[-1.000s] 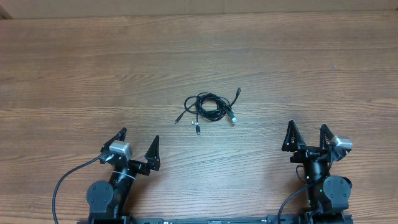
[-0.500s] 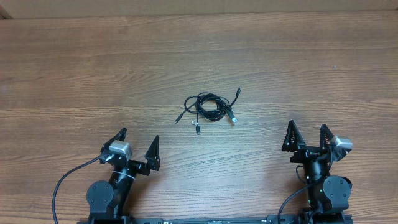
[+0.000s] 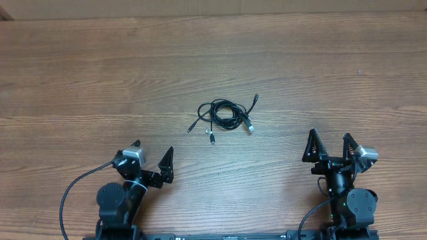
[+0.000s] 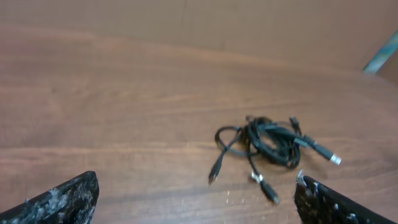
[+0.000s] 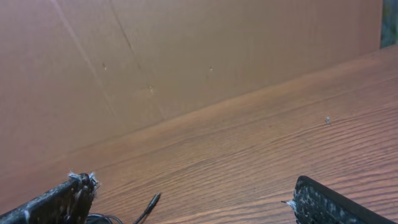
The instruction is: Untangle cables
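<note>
The cables (image 3: 225, 116) lie in a small tangled black bunch at the middle of the wooden table, with several plug ends sticking out, one silver-tipped. In the left wrist view the cables (image 4: 267, 141) lie ahead and to the right. In the right wrist view only one black plug end (image 5: 149, 204) shows at the bottom left. My left gripper (image 3: 152, 159) is open and empty, near the front edge, left of and nearer than the bunch. My right gripper (image 3: 329, 147) is open and empty, near the front edge at the right.
The wooden table (image 3: 80, 80) spreads all round the bunch. A brown cardboard wall (image 5: 186, 56) stands along the far edge. Each arm's thick black wire (image 3: 67, 200) trails at the front.
My left arm has turned slightly to the right and its gripper has shifted a little. The cables and the right arm have not moved.
</note>
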Available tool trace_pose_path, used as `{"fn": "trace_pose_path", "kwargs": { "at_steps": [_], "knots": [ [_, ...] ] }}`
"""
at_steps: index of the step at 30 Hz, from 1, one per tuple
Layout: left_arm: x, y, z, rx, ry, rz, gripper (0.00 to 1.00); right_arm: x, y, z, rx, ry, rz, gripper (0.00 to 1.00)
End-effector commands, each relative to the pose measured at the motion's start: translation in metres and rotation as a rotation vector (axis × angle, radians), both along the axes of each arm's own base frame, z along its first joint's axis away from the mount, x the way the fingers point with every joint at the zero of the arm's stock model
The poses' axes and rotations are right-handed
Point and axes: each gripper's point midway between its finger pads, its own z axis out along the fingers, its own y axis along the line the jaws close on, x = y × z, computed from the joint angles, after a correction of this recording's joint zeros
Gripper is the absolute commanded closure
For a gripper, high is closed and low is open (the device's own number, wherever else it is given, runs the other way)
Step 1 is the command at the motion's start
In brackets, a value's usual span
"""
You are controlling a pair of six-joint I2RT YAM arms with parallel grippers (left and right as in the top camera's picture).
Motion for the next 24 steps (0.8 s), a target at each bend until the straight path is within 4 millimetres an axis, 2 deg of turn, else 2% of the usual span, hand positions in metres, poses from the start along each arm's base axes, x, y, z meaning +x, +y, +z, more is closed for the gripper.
{"fn": "trace_pose_path", "kwargs": {
  "at_steps": [1, 5, 12, 24],
  "knots": [
    [0.002, -0.004, 0.018, 0.042, -0.027, -0.033, 0.0, 0.0, -0.003, -0.003, -0.007, 0.0, -0.014, 0.0],
    [0.005, -0.004, 0.024, 0.051, 0.018, -0.036, 0.0, 0.0, -0.003, -0.003, -0.007, 0.0, -0.014, 0.0],
    [0.013, -0.005, 0.025, 0.052, 0.196, -0.041, 0.0, 0.0, -0.003, -0.003, -0.007, 0.0, -0.014, 0.0],
    [0.049, -0.005, 0.051, 0.047, 0.436, -0.044, 0.0, 0.0, -0.003, -0.003, -0.007, 0.0, -0.014, 0.0]
  ]
}}
